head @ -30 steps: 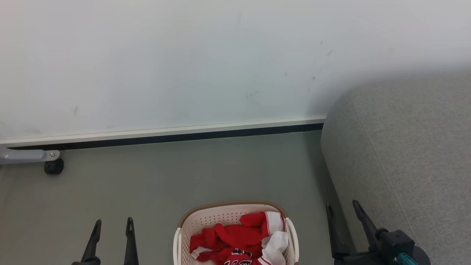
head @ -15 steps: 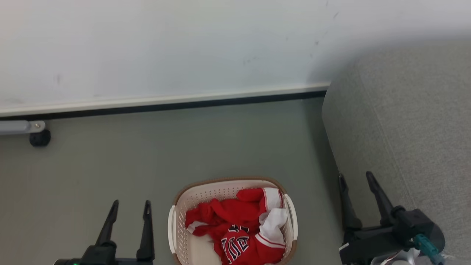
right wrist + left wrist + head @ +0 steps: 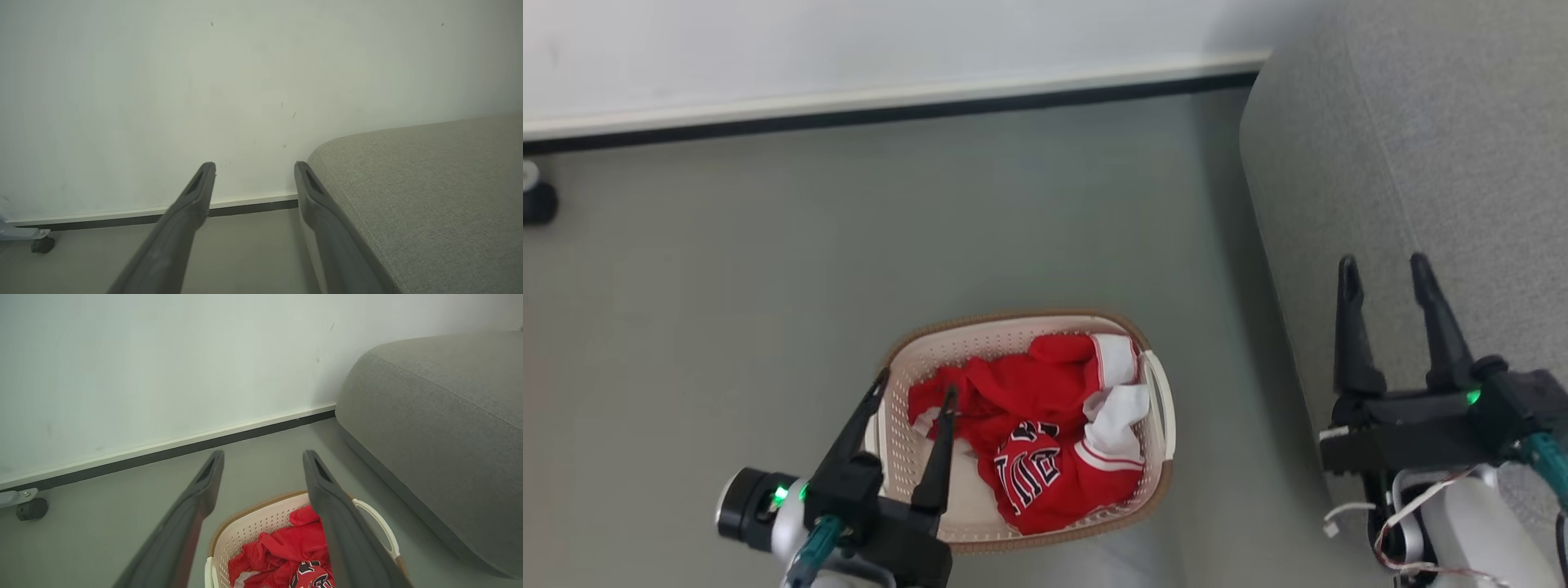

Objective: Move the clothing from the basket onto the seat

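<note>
**A:** Head view: what's new?

**B:** The camera has dipped, so the whole basket (image 3: 1013, 317) shows on the floor (image 3: 768, 261). Beyond that, the left hand (image 3: 916, 384) has swung in from well to the basket's left. Its spread fingers now overlap the left rim and hold nothing. The clothing (image 3: 1029, 425) lies heaped inside, untouched.

**A:** Left wrist view?

**B:** Open fingers frame the basket's far rim, with the clothing below. I'd judge a descent into it comes next.

**A:** Right wrist view?

**B:** The right hand (image 3: 254, 164), spread and empty, hangs at the edge of the seat (image 3: 429, 183). Nothing lies there yet.
</note>
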`<state>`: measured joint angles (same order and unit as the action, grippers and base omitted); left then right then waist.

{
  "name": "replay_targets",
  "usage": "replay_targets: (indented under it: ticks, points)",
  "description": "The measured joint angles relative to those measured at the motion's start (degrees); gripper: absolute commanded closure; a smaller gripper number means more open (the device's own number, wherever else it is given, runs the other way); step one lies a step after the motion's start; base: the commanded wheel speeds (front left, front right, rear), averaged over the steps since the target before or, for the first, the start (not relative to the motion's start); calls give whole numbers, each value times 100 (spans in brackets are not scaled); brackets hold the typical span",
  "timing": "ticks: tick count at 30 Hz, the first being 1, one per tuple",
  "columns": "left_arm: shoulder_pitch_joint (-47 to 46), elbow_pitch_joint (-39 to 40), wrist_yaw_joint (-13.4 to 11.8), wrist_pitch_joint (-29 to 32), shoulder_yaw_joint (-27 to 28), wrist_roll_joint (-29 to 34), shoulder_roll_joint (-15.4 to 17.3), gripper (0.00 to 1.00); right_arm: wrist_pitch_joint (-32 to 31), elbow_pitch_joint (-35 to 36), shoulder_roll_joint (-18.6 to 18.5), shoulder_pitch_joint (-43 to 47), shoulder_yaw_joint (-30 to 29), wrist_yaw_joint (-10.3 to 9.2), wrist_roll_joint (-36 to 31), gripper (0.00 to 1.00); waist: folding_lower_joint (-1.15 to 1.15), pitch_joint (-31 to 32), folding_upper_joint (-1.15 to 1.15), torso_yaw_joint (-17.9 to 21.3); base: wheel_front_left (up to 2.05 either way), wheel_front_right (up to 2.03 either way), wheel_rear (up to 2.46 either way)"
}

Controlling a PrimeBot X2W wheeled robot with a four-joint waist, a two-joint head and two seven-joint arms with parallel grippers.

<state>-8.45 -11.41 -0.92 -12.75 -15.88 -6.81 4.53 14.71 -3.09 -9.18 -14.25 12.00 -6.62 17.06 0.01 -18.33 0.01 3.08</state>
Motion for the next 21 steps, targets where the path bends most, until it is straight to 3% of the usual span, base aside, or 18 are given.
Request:
replay_targets:
  ticks: [11, 21]
  points:
    - [-788, -798, 348, 363, -592, 175, -77, 0, 1, 271, -29, -728, -286, -1, -19, 0, 0, -933, 0, 141, 0, 0, 0]
    - [-1512, -1496, 454, 646, -869, 398, -99, 0, 1, 477, -8, -1257, -309, -1, -103, 0, 0, -1789, 0, 282, 0, 0, 0]
